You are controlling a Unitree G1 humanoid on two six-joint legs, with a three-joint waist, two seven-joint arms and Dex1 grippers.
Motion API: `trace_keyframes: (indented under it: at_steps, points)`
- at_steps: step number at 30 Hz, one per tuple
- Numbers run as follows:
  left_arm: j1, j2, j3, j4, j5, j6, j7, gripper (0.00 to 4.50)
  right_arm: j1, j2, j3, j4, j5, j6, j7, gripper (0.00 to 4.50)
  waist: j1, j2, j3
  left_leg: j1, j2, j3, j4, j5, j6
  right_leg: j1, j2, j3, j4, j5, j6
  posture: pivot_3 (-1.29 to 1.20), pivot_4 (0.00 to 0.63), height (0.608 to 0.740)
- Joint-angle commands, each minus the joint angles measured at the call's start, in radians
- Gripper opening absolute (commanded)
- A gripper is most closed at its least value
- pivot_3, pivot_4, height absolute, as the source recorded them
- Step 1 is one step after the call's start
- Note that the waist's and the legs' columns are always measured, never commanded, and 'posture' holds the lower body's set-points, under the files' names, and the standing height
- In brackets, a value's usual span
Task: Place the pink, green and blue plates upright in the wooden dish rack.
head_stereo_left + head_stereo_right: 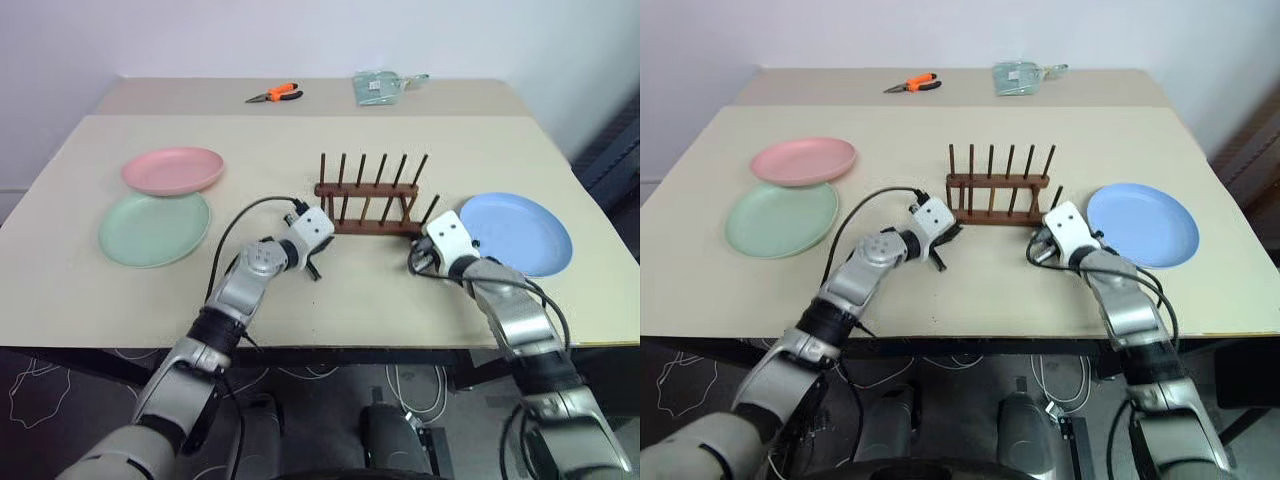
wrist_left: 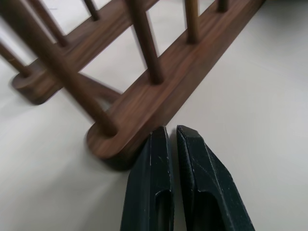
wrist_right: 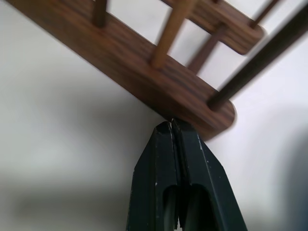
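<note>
**Both grippers closed against the rack's near rail, plates not yet loaded**

Left wrist view: nearest the lens, the left gripper has its two black fingers pressed together with nothing between them, tips at the rounded end of the near rail of the wooden dish rack. Whether they touch the wood or sit just beside it is hard to tell.

Right wrist view: the right gripper is likewise closed and empty, its tips touching the near rail close to its other rounded end.

Head views: the rack stands mid-table with no plate in it. The pink plate and the green plate lie flat on the left, their edges overlapping or touching; the blue plate lies flat just right of the rack. Orange-handled pliers and a greenish packet sit at the far edge.

The step in hand looks like nudging or squaring the rack. To do it well, push evenly with both closed tips low on the rail, so that the rack slides rather than tips, and keep clear of the pegs and the blue plate.
</note>
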Motion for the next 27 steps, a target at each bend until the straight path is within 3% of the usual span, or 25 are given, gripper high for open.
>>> trace_keyframes:
  at_steps: [1,8,9,12,15,18,20,24,27]
  points:
    - [-0.042,-0.005,0.021,0.135,0.020,-0.041,0.033,0.29,-0.075,0.021,0.008,0.085,-0.027,-0.075,-0.004,0.00,0.002,0.000,0.000,0.000,0.000,0.000,-0.002,0.000,0.000,0.000,0.000,0.000,0.001,0.000,0.003,0.00,0.150,0.740]
    - [-0.074,-0.012,0.036,0.204,0.020,-0.090,0.043,0.29,-0.103,0.027,-0.004,0.097,0.004,-0.094,0.067,0.00,0.002,0.000,0.000,0.000,0.000,0.000,-0.003,0.000,0.000,0.000,0.000,0.000,0.000,0.000,0.006,0.00,0.150,0.740]
    - [-0.061,-0.004,0.042,0.184,0.012,-0.082,0.032,0.24,-0.085,0.017,-0.009,0.060,0.022,-0.078,0.098,0.24,0.001,0.000,0.000,0.000,0.000,0.000,-0.003,0.000,-0.001,0.000,0.000,0.000,0.000,0.000,0.006,0.00,0.150,0.740]
    - [0.007,0.035,0.062,0.037,-0.030,-0.022,-0.037,0.23,-0.027,-0.006,-0.018,-0.059,0.051,-0.044,0.152,1.27,-0.004,0.000,0.000,0.000,0.000,0.000,-0.004,0.000,-0.001,-0.001,0.000,0.000,0.000,0.000,0.006,0.00,0.150,0.740]
    - [0.098,0.067,0.147,-0.210,-0.138,0.041,-0.085,1.10,0.042,-0.029,-0.023,-0.202,0.079,-0.029,0.193,2.73,-0.004,0.001,0.001,0.000,0.000,0.001,-0.005,0.000,-0.001,-0.002,0.000,0.000,0.001,0.000,0.006,0.00,0.150,0.740]
    - [0.110,0.061,0.365,-0.425,-0.293,0.146,0.027,2.56,0.113,-0.036,-0.027,-0.322,0.084,-0.008,0.191,4.21,0.002,0.000,0.002,-0.002,0.000,0.001,-0.006,0.000,-0.001,-0.003,0.000,0.000,0.001,0.000,0.006,0.00,0.150,0.740]
    - [0.083,0.059,0.477,-0.467,-0.347,0.222,0.125,2.56,0.140,-0.042,-0.020,-0.352,0.069,-0.007,0.190,4.21,0.006,0.000,0.002,-0.004,0.000,0.000,-0.003,0.000,-0.002,-0.004,0.000,0.000,0.001,-0.001,0.004,0.00,0.150,0.740]
    - [-0.009,0.098,0.691,-0.448,-0.278,0.308,0.476,2.56,0.157,-0.037,-0.011,-0.346,0.064,-0.009,0.195,4.21,0.001,0.000,0.002,0.000,0.000,0.000,-0.001,0.000,-0.002,0.001,0.000,0.000,-0.002,-0.002,0.001,0.00,0.150,0.740]
    - [-0.037,0.117,0.798,-0.444,-0.264,0.384,0.647,2.56,0.141,-0.023,-0.017,-0.339,0.111,0.034,0.230,4.21,-0.002,0.000,0.002,0.000,0.000,0.000,-0.003,0.000,-0.001,0.000,0.000,0.000,-0.001,-0.002,0.002,0.00,0.150,0.740]
